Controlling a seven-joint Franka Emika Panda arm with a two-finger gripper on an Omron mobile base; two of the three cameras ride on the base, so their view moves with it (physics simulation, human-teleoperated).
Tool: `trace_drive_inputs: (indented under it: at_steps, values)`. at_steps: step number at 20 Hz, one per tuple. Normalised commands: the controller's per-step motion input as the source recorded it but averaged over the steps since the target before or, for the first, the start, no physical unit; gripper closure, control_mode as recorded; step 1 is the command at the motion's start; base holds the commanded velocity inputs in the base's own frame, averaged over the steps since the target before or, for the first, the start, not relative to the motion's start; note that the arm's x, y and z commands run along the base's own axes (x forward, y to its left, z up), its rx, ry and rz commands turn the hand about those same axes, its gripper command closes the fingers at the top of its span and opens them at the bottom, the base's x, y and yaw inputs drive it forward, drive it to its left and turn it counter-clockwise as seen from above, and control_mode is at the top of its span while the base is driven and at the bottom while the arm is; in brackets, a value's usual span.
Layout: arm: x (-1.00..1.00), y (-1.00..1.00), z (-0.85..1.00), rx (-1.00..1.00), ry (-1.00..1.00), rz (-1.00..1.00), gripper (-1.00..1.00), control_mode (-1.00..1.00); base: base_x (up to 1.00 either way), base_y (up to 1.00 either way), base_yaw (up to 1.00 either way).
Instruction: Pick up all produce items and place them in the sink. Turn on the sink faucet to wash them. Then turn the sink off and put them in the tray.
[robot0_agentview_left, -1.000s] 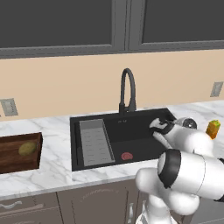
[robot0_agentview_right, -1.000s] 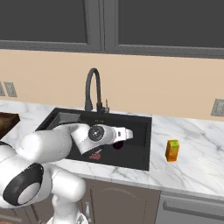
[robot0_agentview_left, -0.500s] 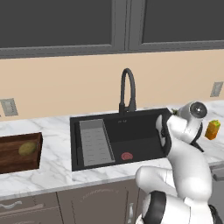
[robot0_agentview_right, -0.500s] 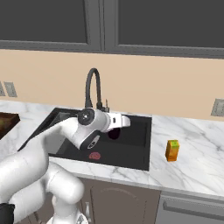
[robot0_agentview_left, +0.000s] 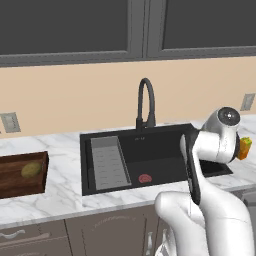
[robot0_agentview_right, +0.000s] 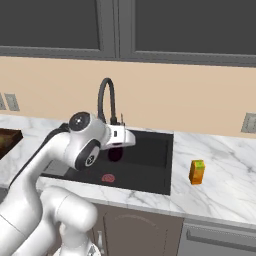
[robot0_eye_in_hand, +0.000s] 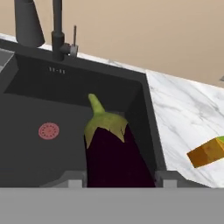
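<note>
My gripper (robot0_eye_in_hand: 120, 179) is shut on the dark purple produce item (robot0_eye_in_hand: 111, 153), an eggplant with a green cap, and holds it above the right part of the black sink (robot0_eye_in_hand: 39, 94). From the right base view the gripper (robot0_agentview_right: 124, 141) hangs over the sink (robot0_agentview_right: 150, 165) with the purple piece (robot0_agentview_right: 115, 154) under it. The olive-yellow produce item (robot0_agentview_left: 31, 169) lies in the brown wooden tray (robot0_agentview_left: 12, 179) on the counter at far left. The black gooseneck faucet (robot0_agentview_left: 146, 102) stands behind the basin (robot0_agentview_left: 160, 150).
A flat red disc (robot0_agentview_left: 145, 178) lies on the sink floor, and a grey ribbed rack (robot0_agentview_left: 110, 162) lines its left side. An orange block with a green top (robot0_agentview_right: 197, 171) stands on the marble counter right of the sink. Dark cabinets hang above.
The arm has swung upward and the hand has risen from low in the basin, carrying the purple piece up and slightly left. The olive-yellow piece has stayed in the tray.
</note>
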Motion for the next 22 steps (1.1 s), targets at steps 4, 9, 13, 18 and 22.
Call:
trace_drive_inputs:
  at_steps: [4,9,13,18,22]
  values:
    - [-0.52,0.59,0.12,0.05,0.11,0.00,1.00,-1.00,0.00,0.00,0.00]
    - [-0.38,0.64,0.09,0.03,0.11,0.00,1.00,-1.00,0.00,0.00,0.00]
    - [-0.19,0.70,0.03,0.00,0.09,0.00,1.00,-1.00,0.00,0.00,0.00]
    - [0.00,0.81,0.00,0.00,0.10,0.02,1.00,-1.00,0.00,0.00,0.00]
    - [0.02,0.79,0.00,0.00,0.11,0.06,1.00,-1.00,0.00,0.00,0.00]
